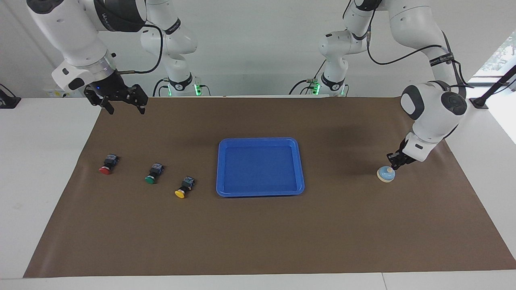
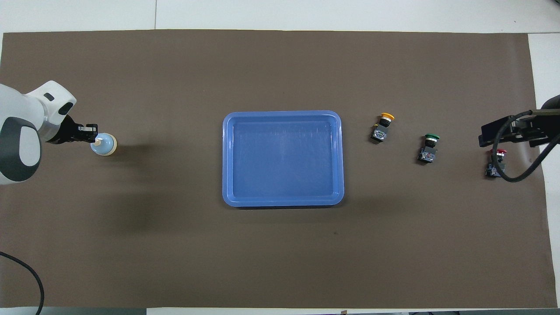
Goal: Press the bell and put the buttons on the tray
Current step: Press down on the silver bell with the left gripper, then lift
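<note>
With its elbow bent high and its wrist angled steeply down, the left arm brings the left gripper (image 1: 394,165) to the bell (image 1: 386,175), fingers pressed together and their tips at the cream knob on the light blue dome; whether they actually touch it cannot be told. That bell sits on the brown mat (image 1: 258,233) toward the left arm's end of the table, well apart from everything else.

At the opposite end the right arm waits, its right gripper (image 1: 122,105) hanging in the air over the mat's edge near the red button, fingers spread wide apart and holding nothing.

A bright blue tray (image 1: 300,165) lies flat in the middle of the mat. Between it and the right arm's end the three push buttons lie on their sides in a slanting row: the yellow button (image 1: 184,187) just beside the tray, the green button (image 1: 153,173) next, the red button (image 1: 108,164) last and nearest the mat's edge. Each stands clear of its neighbour.

Bare mat stretches wide on every side of the tray and across the whole strip farthest from the robots. White tabletop (image 1: 40,169) borders the mat at both ends.

Lettering runs along the dark band of the right arm's upper link, but it cannot be read.
</note>
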Motion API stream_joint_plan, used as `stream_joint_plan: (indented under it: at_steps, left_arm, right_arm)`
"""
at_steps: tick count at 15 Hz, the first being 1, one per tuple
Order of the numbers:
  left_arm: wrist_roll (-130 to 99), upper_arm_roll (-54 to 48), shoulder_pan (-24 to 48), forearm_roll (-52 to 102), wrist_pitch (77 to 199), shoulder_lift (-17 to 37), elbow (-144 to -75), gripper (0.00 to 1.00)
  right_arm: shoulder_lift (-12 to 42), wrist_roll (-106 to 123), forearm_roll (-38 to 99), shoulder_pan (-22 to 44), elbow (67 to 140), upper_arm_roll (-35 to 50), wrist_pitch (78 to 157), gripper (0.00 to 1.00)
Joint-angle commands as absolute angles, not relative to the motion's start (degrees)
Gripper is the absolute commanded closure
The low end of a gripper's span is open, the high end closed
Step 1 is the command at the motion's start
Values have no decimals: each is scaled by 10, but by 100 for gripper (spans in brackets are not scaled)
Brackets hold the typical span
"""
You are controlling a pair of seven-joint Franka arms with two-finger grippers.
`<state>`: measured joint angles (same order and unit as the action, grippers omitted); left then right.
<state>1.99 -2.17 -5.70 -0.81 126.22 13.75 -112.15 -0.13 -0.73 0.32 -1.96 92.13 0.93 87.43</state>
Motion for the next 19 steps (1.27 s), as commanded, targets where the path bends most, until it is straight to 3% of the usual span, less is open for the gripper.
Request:
stream_joint_plan:
  at_steps: [1, 3, 5, 10, 11, 12, 13, 14, 19]
  left_arm:
    - [25, -22, -54, -12, 1322, 143, -1166, 100]
    - [25, -22, -58, -13, 1305, 146, -1151, 100]
    - [25, -22, -51, -13, 1196, 146, -1074, 100]
    - [15, -26, -36, -11, 1000, 93, -978, 100]
    - [15, -26, -33, -12, 983, 78, -979, 84]
    - [15, -27, -33, -11, 964, 55, -985, 58]
    - [14, -26, -33, -11, 954, 44, -986, 22]
    - [12, -25, -33, -11, 937, 33, -986, 0]
    - [9, -27, -33, -12, 916, 9, -979, 0]
  right_arm:
    - [-11, 3, -5, -29, 933, 16, 875, 0]
    - [-11, 3, -5, -29, 933, 16, 875, 0]
    - [-11, 4, -5, -29, 933, 16, 875, 0]
    - [-11, 4, -5, -30, 933, 16, 874, 0]
    - [-11, 4, -4, -30, 933, 16, 867, 0]
    - [-12, 5, -5, -30, 933, 15, 863, 0]
    - [-11, 6, -5, -31, 932, 15, 862, 0]
    - [-12, 6, -5, -30, 932, 15, 862, 0]
    - [-15, 1, -4, -26, 933, 16, 864, 0]
